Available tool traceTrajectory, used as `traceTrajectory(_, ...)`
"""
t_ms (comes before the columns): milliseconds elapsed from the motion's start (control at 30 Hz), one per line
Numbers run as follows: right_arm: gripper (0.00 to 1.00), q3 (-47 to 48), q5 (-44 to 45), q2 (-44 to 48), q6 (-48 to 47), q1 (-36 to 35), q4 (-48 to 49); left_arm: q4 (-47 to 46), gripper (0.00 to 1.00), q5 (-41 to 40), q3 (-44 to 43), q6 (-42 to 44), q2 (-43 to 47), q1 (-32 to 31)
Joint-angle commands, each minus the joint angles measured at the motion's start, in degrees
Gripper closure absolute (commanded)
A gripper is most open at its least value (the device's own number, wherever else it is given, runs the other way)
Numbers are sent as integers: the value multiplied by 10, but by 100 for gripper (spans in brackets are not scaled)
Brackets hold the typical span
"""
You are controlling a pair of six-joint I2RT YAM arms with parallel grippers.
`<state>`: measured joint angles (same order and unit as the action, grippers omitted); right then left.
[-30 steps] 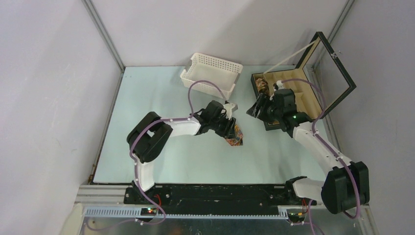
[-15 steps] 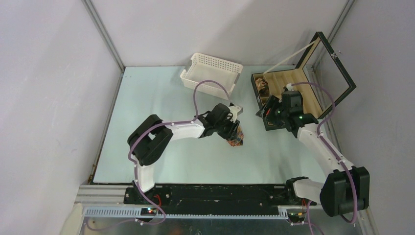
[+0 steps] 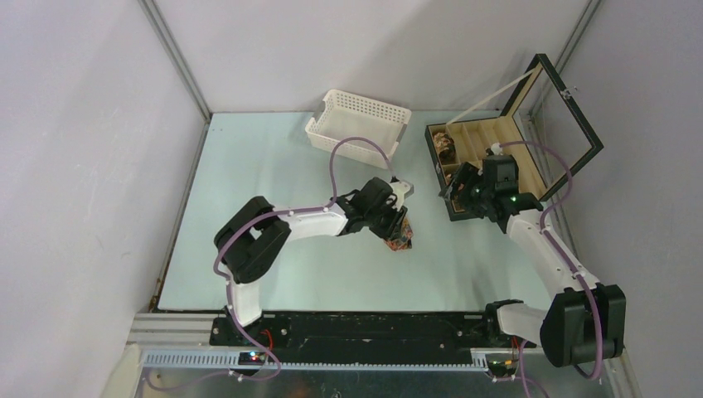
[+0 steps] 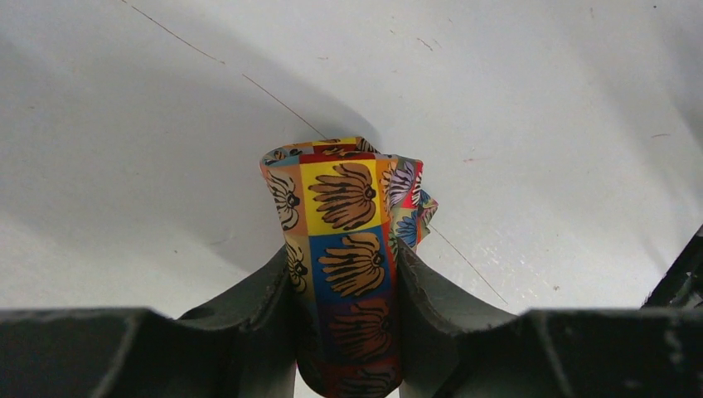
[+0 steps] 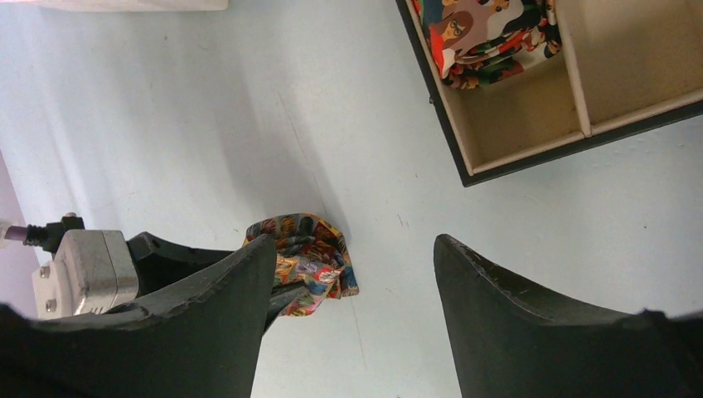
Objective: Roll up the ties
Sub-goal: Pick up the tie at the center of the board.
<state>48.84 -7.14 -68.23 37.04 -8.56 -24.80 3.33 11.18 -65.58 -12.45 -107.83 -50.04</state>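
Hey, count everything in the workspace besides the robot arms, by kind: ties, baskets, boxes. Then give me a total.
Ties: 3 (held tie in the left gripper, two boxed ties)
White basket: 1
Black box: 1
Total: 5

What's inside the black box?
Two colourful ties lie in compartments at the box's edge. The next compartment looks empty. The right arm hides the rest.

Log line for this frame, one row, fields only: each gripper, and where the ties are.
left gripper: shut on rolled tie | right gripper: open, empty, near box | other two ties: in box compartments
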Motion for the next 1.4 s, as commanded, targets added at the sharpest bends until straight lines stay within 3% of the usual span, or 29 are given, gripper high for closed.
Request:
traceTrajectory(0,27,0,7,0,-11,11,8,24,100,14,2,5,32,-7)
traceTrajectory(700,30,53,14,-98,-49,23,-6,103,100,-76,-25,32,76,-6)
traceTrajectory(1100,52,225,128,-283,-127,-26,-105,101,100,-93,15,25,108,15)
traceTrajectory(1367,44,231,169,-336,-134,-36,-116,90,100,-96,47,22,123,27)
